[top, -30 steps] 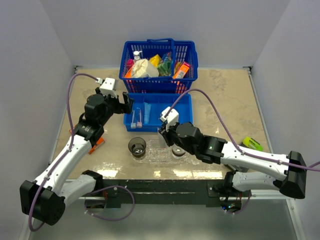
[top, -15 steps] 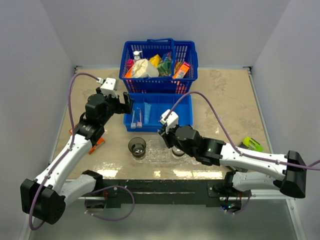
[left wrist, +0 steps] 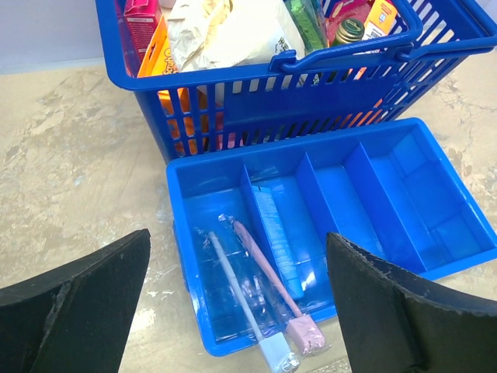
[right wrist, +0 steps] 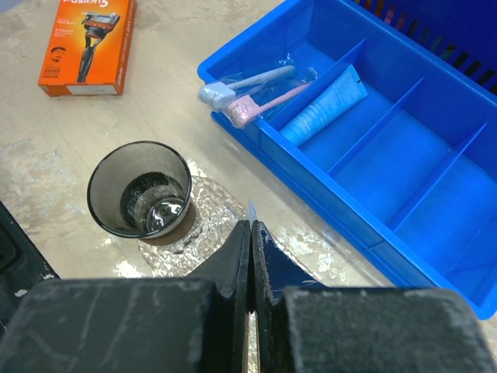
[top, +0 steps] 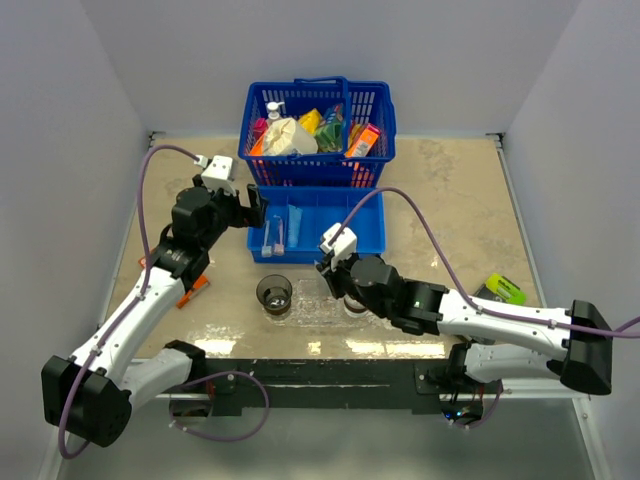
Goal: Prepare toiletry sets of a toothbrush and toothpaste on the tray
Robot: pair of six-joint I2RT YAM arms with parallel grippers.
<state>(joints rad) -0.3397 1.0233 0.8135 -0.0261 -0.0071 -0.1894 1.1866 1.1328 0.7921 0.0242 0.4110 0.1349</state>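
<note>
Two clear-wrapped toothbrushes lie in the left compartment of the blue divided bin, their heads over its near wall. They also show in the right wrist view. A pale blue toothpaste tube lies in the compartment beside them. My left gripper is open and empty above the bin's left end. My right gripper is shut on a thin pale tube edge that pokes out between its tips, held over the clear bumpy tray. A smoky cup stands on the tray's left end.
A blue handled basket full of packets stands behind the bin. An orange razor box lies left of the tray. A green object lies at the right. A second cup is mostly hidden under my right arm.
My right gripper has stayed in place over the tray, still shut. The left arm has not moved.
</note>
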